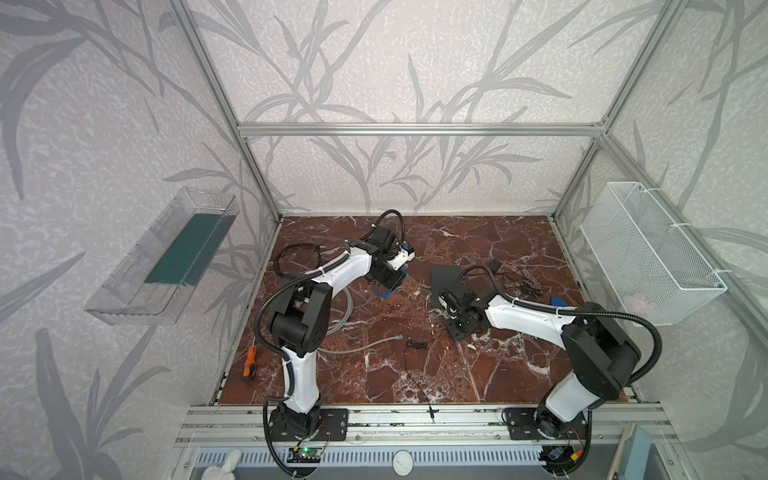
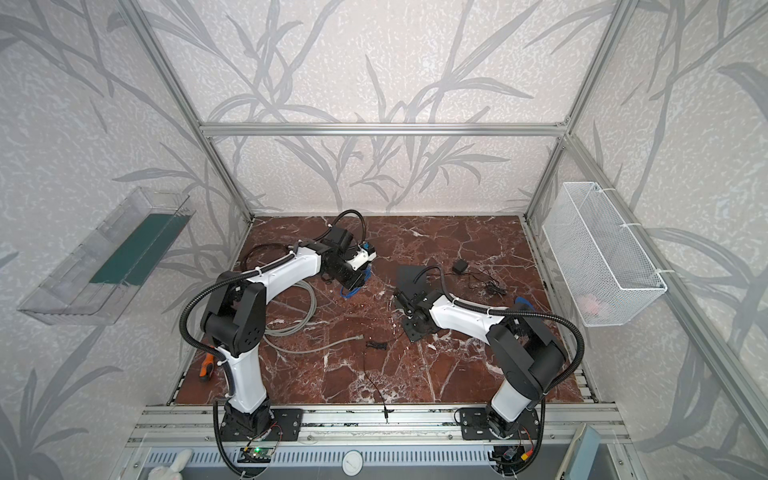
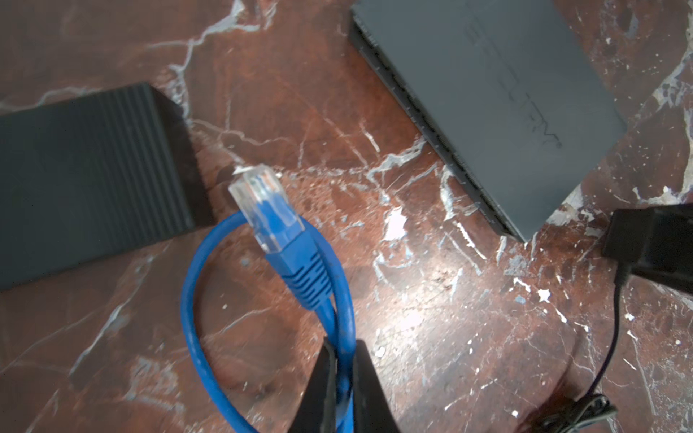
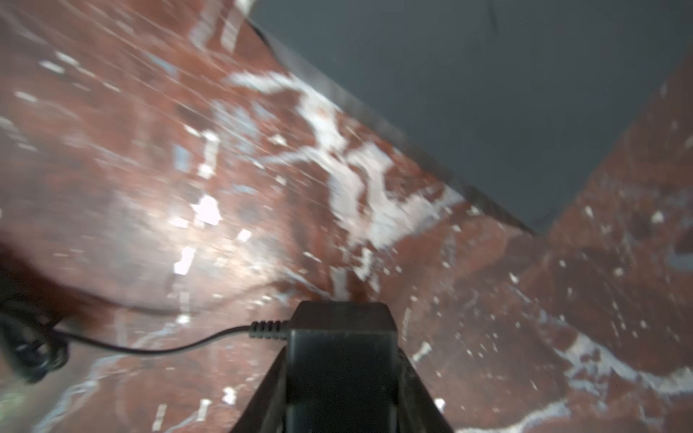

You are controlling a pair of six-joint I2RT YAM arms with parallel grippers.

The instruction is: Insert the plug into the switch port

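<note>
My left gripper (image 3: pixel 343 350) is shut on a blue cable (image 3: pixel 195 300) a little behind its boot. The cable's clear plug (image 3: pixel 258 195) sticks out ahead of the fingers, above the marble, apart from the switch. The switch (image 3: pixel 487 82) is a flat dark grey box, and its port row (image 3: pixel 431 127) faces the plug. In both top views the left gripper (image 1: pixel 392 284) hangs left of the switch (image 1: pixel 442 276). My right gripper (image 4: pixel 343 356) is shut on a black power adapter (image 4: pixel 341 318) near a corner of the switch (image 4: pixel 487 93). Its thin wire (image 4: pixel 168 348) trails sideways.
A ribbed black block (image 3: pixel 93 180) stands close beside the plug. On the table lie a grey cable (image 1: pixel 361 345), an orange screwdriver (image 1: pixel 249 363), a thin black wire (image 1: pixel 415 374) and a small black box (image 1: pixel 494 265). A wire basket (image 1: pixel 648 249) hangs on the right wall.
</note>
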